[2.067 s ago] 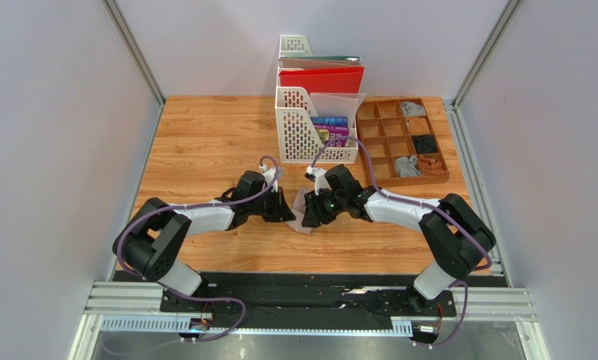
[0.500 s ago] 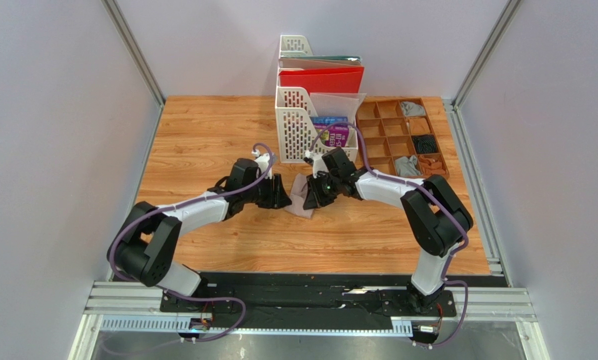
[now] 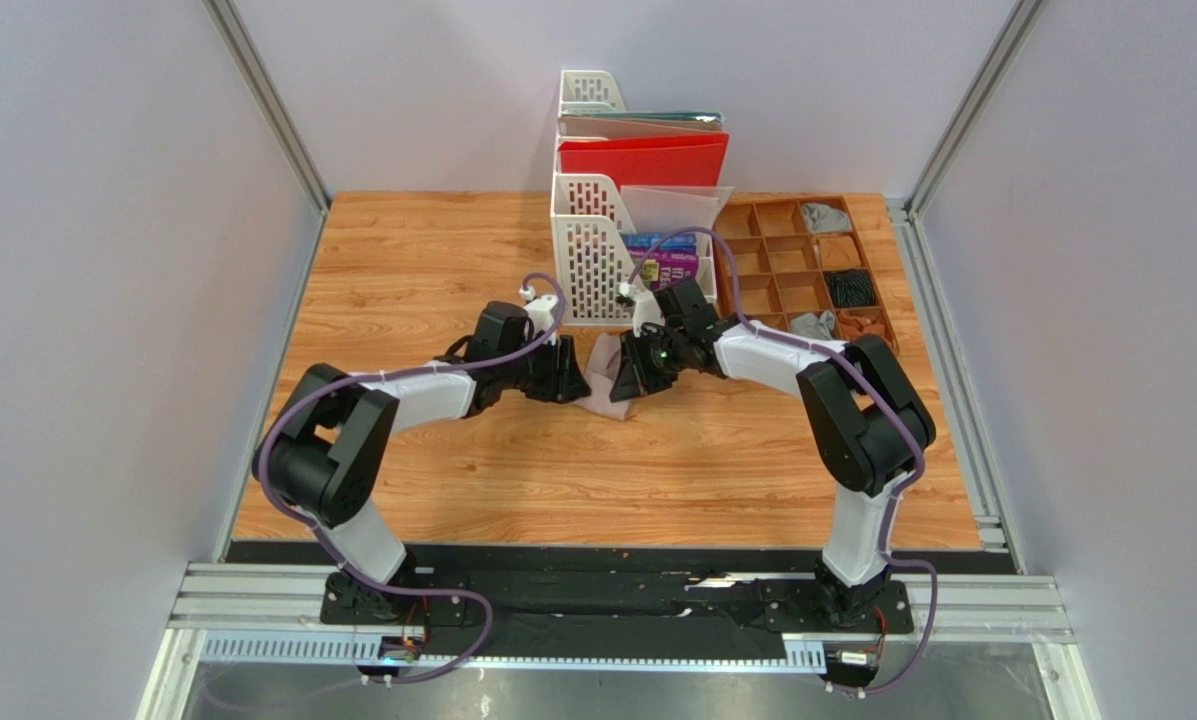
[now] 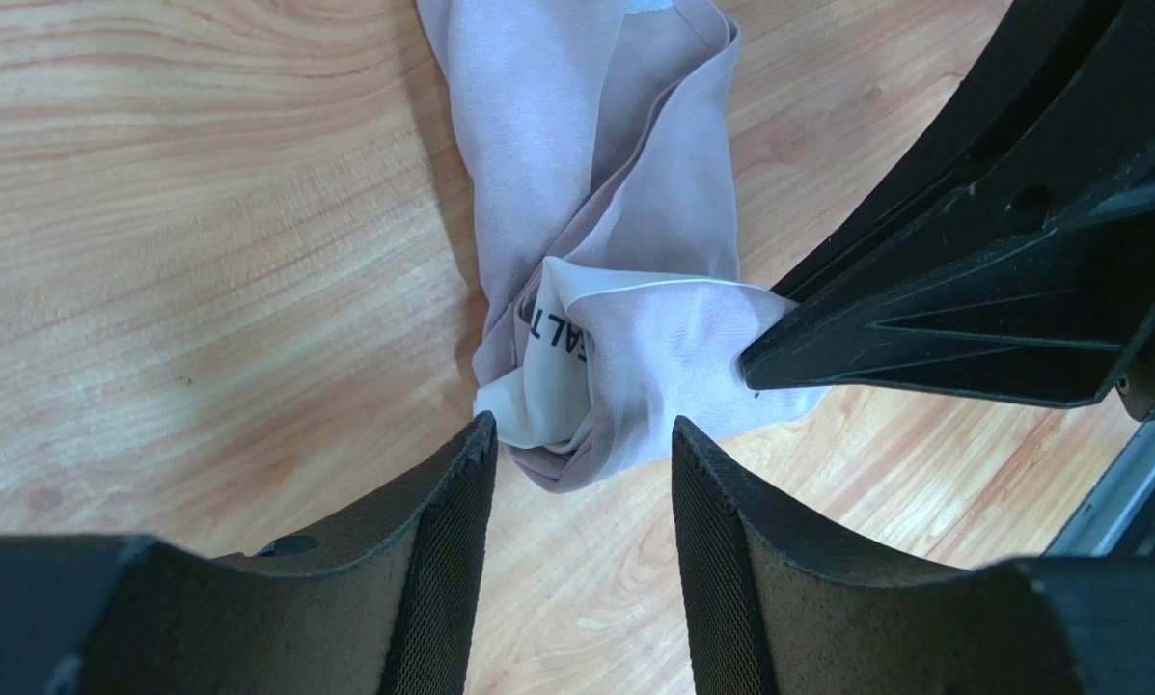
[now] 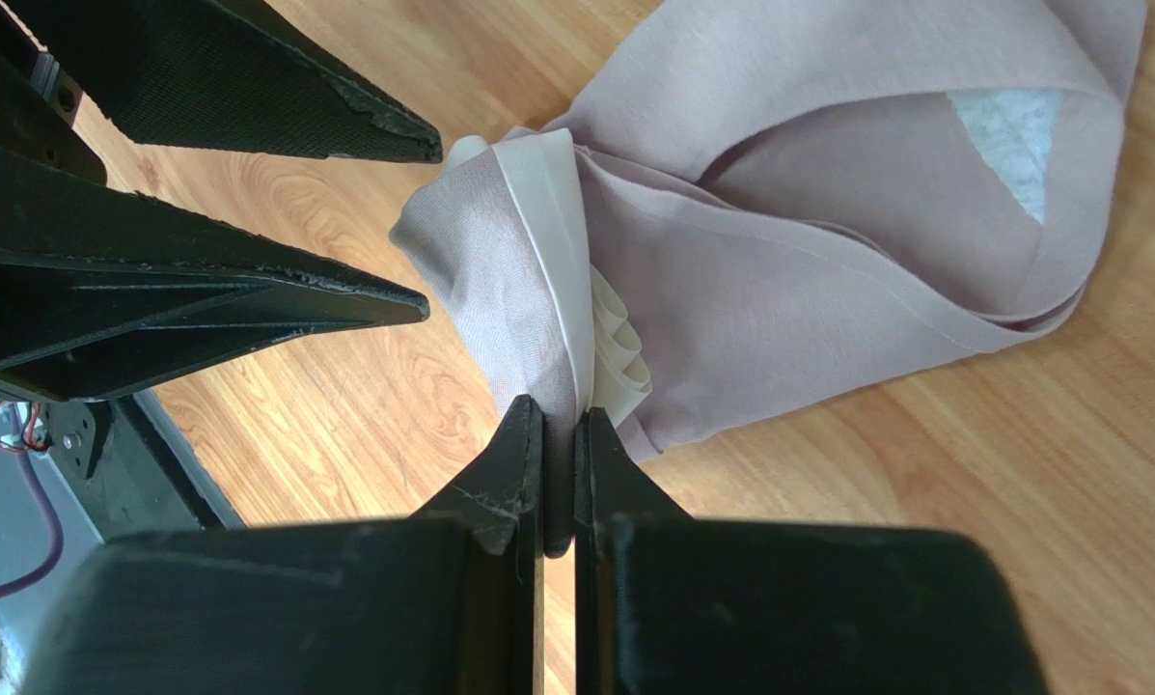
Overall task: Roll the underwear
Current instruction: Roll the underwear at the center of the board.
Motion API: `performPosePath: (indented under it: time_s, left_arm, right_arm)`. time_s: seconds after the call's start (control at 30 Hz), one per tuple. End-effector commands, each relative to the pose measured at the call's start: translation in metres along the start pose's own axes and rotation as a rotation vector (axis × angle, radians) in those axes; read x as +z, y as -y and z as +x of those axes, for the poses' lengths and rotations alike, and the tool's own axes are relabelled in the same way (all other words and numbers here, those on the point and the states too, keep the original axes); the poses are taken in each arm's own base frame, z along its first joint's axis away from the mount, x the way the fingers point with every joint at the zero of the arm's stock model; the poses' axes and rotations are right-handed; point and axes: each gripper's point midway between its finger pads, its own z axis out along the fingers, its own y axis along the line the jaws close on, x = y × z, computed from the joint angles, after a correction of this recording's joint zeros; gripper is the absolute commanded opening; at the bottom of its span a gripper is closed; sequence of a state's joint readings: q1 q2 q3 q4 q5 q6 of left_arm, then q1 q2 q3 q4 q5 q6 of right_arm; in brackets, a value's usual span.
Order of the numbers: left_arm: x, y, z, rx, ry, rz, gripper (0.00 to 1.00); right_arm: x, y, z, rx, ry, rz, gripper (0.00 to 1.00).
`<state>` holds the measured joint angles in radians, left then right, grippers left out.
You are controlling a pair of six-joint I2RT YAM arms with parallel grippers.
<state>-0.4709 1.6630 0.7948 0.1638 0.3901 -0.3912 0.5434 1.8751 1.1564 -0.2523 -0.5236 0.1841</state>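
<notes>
The right gripper (image 5: 558, 423) pinches the underwear (image 5: 829, 290) (cream band (image 5: 554, 261) at its tips); the left gripper (image 4: 580, 442) stands open at the bunched end.

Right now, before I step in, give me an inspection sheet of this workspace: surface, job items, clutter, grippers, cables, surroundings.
Surface: wooden table, light grain.
Job's things: pinkish underwear, bunched at mid-table between the two arms.
Clutter: white file racks with a red folder; divided wooden tray holding small cloth bundles.
Grippers: left gripper open, its tips either side of the cloth's end; right gripper shut on a fold of the underwear.
Cables: purple cables run along both arms and loop at the bases.
Surroundings: pale walls, metal frame rails.
</notes>
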Motion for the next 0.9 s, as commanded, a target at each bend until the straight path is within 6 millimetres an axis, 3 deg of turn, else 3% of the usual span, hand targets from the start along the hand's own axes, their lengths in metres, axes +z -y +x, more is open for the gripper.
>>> performPosePath:
  time_s: [0.0, 0.43, 0.63, 0.77, 0.8, 0.87]
  left_arm:
    - [0.007, 0.004, -0.031, 0.070, 0.083, 0.027, 0.54]
    - [0.028, -0.002, -0.027, 0.089, 0.082, 0.055, 0.53]
    - [0.035, 0.005, -0.022, 0.067, 0.076, 0.118, 0.50]
    - [0.039, 0.008, -0.018, 0.049, 0.075, 0.153, 0.33]
    - [0.039, 0.008, -0.016, 0.041, 0.072, 0.157, 0.23]
    - [0.039, 0.010, -0.016, 0.042, 0.077, 0.165, 0.14]
  right_arm:
    - [-0.003, 0.000, -0.017, -0.019, 0.021, -0.026, 0.00]
    - [0.003, 0.009, -0.016, -0.008, 0.008, -0.028, 0.00]
    - [0.009, 0.012, -0.016, -0.001, 0.002, -0.033, 0.00]
    - [0.011, 0.013, -0.017, 0.005, 0.002, -0.037, 0.00]
    - [0.010, 0.013, -0.018, 0.004, 0.005, -0.036, 0.00]
    - [0.009, 0.013, -0.021, 0.003, 0.012, -0.035, 0.00]
